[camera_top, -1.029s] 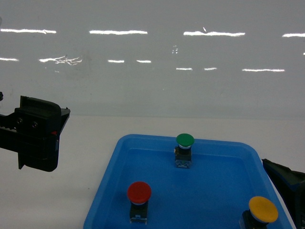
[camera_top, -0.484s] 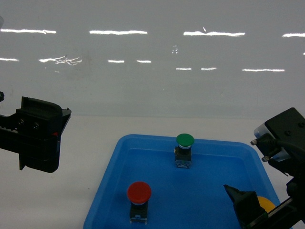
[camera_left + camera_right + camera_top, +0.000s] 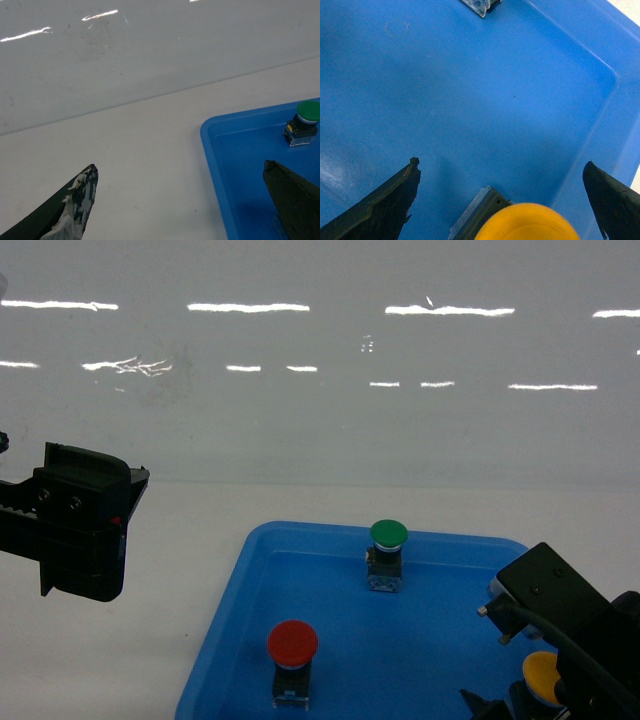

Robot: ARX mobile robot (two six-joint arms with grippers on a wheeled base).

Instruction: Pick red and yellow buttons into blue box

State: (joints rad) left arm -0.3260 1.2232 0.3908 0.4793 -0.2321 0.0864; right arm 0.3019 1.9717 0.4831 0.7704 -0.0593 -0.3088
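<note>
Blue is all over this one, but it's the shallow tray (image 3: 240,640) that's seen on the white desk (image 3: 180,540), not the deep blue box, which isn't in any view. So nothing can be counted as delivered yet. The red button (image 3: 292,644) is parked upright at the tray's near left, untouched. The yellow button (image 3: 527,222) sits at the near right, and the right end effector (image 3: 502,200) is spread wide with a finger on either side of it, cap between them but not yet gripped (looks like the grab is about to be made, just a guess). The green button (image 3: 388,534) at the far side is left alone, as it should be. The left end effector (image 3: 185,200) is held wide over the desk just left of the tray, carrying nothing. Both pickups and both drops are probably still to be done.
</note>
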